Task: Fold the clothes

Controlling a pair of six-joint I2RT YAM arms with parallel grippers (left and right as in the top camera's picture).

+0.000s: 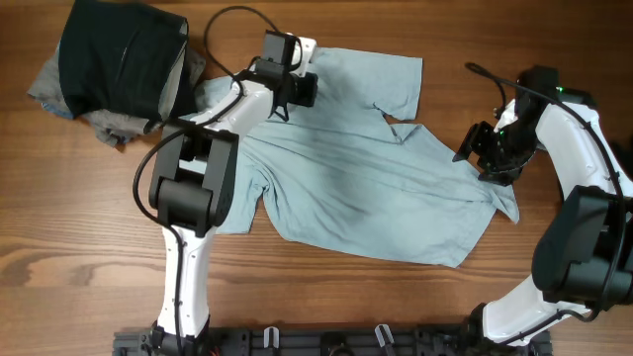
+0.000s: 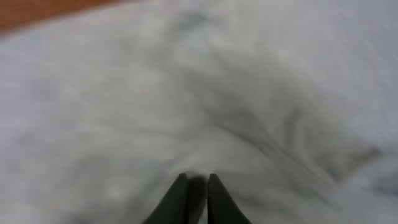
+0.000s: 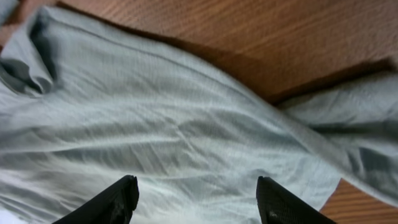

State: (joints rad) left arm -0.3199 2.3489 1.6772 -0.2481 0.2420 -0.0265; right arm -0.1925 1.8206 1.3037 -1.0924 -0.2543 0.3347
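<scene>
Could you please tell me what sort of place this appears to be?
Probably a robotics lab workstation rather than a home: two robot arms fixed on a black rail at a wooden table, with a grey shirt spread out and a heap of clothes.

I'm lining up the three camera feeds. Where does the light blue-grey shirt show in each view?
Overhead: the light blue-grey shirt lies spread across the middle of the picture.
Left wrist: the shirt fills nearly the whole blurred frame.
Right wrist: the shirt covers the left and lower part.
Shared landmark: the wooden table, a sliver at top left in the left wrist view and the upper right in the right wrist view.
</scene>
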